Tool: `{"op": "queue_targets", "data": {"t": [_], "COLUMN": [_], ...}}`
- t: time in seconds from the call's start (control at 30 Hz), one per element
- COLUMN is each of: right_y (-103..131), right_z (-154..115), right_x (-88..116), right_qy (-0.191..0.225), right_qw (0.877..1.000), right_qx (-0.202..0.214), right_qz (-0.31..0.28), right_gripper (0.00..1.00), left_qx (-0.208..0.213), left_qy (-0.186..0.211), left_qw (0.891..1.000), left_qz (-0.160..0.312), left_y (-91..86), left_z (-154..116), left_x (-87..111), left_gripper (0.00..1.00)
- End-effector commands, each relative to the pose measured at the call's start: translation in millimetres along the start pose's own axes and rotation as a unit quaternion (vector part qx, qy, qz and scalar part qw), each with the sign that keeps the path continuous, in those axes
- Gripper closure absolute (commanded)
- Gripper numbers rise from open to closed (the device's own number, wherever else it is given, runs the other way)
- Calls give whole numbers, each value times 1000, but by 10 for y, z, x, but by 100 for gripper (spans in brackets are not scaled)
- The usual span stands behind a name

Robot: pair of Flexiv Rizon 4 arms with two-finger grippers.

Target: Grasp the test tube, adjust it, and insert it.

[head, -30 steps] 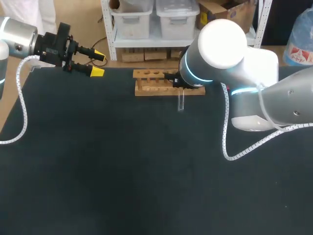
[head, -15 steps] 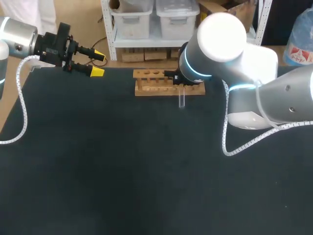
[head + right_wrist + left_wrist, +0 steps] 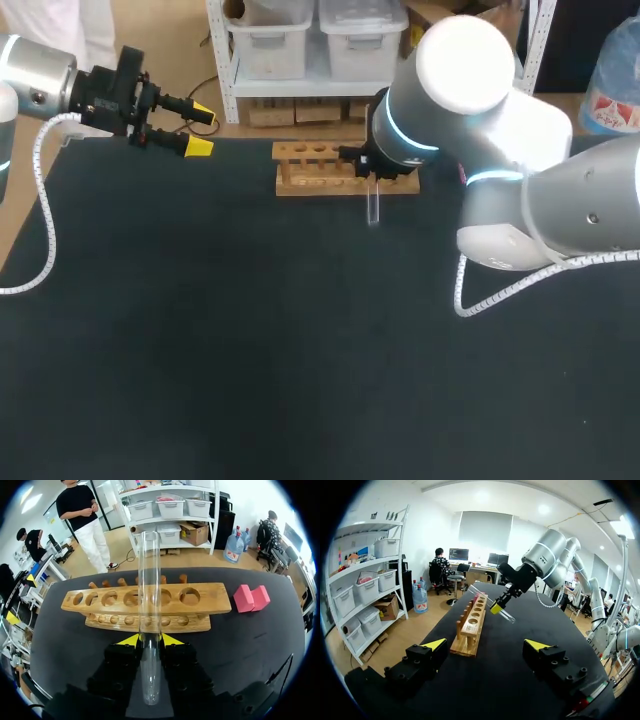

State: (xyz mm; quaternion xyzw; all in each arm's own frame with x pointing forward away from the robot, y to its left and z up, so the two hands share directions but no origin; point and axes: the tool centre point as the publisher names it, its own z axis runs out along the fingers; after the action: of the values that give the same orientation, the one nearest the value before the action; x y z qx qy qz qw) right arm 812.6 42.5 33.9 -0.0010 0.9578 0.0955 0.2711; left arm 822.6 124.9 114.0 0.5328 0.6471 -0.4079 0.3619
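**Test tube held at the rack, not yet seated**

The right arm (image 3: 500,150) comes in from the right and reaches over the right end of the wooden rack (image 3: 320,168), which stands near the far edge of the dark tabletop (image 3: 250,350). The right jaws are closed on the clear test tube (image 3: 149,610). In the right wrist view its yellow fingertips (image 3: 131,640) press the glass from both sides, low on its length, so most of the tube sticks out ahead of them and a short end runs back past them.

From the head view the tube (image 3: 372,205) hangs just in front of the rack's near side, toward its right end. In the left wrist view it (image 3: 507,616) is tilted and beside the rack (image 3: 472,625), in none of the holes. Its lower end appears to be clear of the tabletop, though the angle leaves that unsure. A pink block (image 3: 251,598) lies on the tabletop just beside one end of the rack (image 3: 210,605).

The left arm (image 3: 40,85) is over the far left corner, well apart from the rack. The left jaws are spread wide, fingertips (image 3: 435,644) far apart, with nothing between them.
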Motion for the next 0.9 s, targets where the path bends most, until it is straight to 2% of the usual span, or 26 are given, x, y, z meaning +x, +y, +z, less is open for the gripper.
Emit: {"op": "queue_targets", "data": {"t": [0.03,0.53,0.77,0.9], "right_y": [-3,23,113,130], "right_z": [28,-2,-226,-414], "right_x": [-22,22,19,-15], "right_qy": [22,32,7,-27], "right_qw": [1000,999,1000,1000], "right_qx": [-5,-12,-14,-13], "right_qz": [-2,-2,1,4], "right_gripper": [100,100,100,100], "left_qx": [-1,-1,-1,-1], "left_qy": [-1,-1,-1,-1], "left_qw": [1000,1000,1000,1000], "left_qz": [1,1,1,1], "left_y": [-5,-5,-5,-5], "left_z": [2,2,2,2], "left_x": [8,8,8,8], "left_gripper": [0,0,0,0]}}
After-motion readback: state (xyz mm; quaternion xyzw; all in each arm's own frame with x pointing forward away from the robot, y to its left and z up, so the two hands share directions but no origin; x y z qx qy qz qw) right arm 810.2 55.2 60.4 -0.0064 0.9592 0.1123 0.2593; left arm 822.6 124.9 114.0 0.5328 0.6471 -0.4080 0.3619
